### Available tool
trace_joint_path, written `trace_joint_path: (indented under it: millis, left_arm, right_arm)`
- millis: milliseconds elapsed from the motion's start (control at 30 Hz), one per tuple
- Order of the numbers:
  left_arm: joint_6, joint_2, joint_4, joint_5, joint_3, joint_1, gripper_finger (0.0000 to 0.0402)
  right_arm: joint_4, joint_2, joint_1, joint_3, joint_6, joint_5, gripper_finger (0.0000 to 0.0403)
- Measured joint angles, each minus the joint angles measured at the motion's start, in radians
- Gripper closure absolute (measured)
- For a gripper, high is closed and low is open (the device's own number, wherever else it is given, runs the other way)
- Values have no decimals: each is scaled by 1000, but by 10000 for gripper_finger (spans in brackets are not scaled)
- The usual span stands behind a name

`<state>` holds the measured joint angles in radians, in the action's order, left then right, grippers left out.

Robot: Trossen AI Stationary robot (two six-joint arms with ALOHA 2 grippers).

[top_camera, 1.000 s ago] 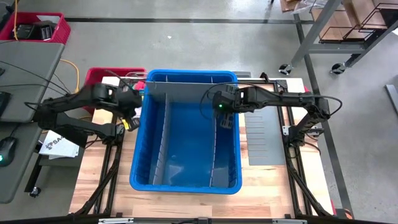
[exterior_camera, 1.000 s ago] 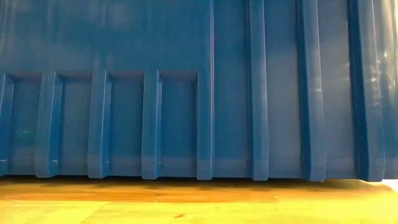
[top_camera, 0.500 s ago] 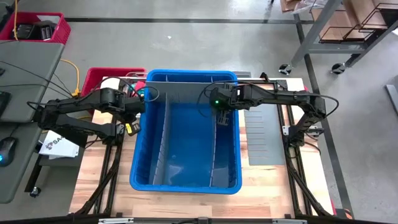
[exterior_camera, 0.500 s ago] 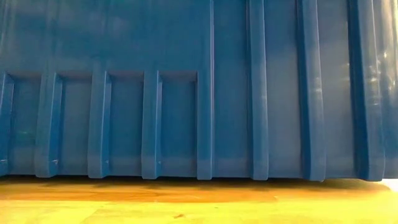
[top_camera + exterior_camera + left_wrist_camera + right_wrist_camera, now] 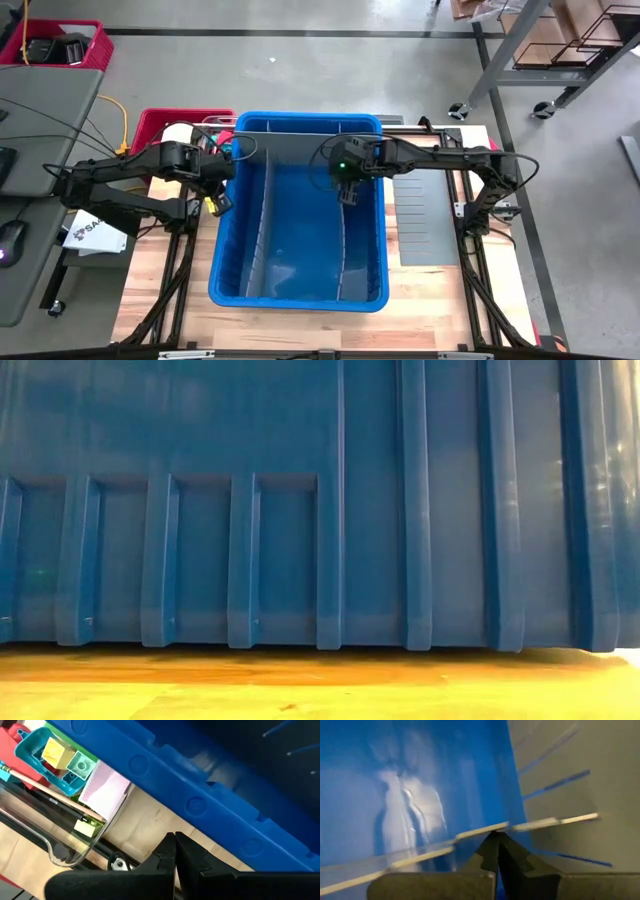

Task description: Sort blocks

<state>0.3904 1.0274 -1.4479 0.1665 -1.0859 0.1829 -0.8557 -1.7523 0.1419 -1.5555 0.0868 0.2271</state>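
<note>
The blocks (image 5: 60,757), yellow, green, pink and teal, lie in a clear container (image 5: 92,837) on the table outside the blue bin's (image 5: 228,262) far-left corner; they also show in the high view (image 5: 226,148). My left gripper (image 5: 175,840) is shut and empty, just outside the bin's left wall (image 5: 200,805), near the container. My right gripper (image 5: 347,194) is shut inside the bin, right above the top edge of the right-hand grey divider (image 5: 470,832). My right gripper's shut fingertips (image 5: 490,845) point down at the top edge of the grey divider (image 5: 530,825). I cannot tell whether they touch it.
The bin holds two lengthwise grey dividers (image 5: 256,230) and a cross panel (image 5: 300,146) at its far end. More grey panels (image 5: 420,220) lie on the table right of the bin. A red crate (image 5: 160,122) stands at the far left. The low view shows only the bin's wall (image 5: 300,510).
My right gripper has gone a little toward the table's left edge inside the bin, from the right wall toward the right-hand divider, staying shut.
</note>
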Motion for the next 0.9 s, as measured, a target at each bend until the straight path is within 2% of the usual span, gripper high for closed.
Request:
trace_joint_path:
  millis: [400, 600, 767, 900]
  left_arm:
    - [1, 0, 4, 0, 0, 0, 401]
    - [-7, 0, 1, -15, 0, 0, 401]
    - [-10, 0, 2, -17, 0, 0, 401]
    - [-10, 0, 5, -17, 0, 0, 401]
  right_arm:
    - [-67, 46, -6, -1, -27, 8, 403]
    - [-67, 130, -18, -1, -97, -5, 403]
    - [99, 158, -39, -1, -180, -89, 403]
    - [212, 119, -52, -3, -185, -42, 403]
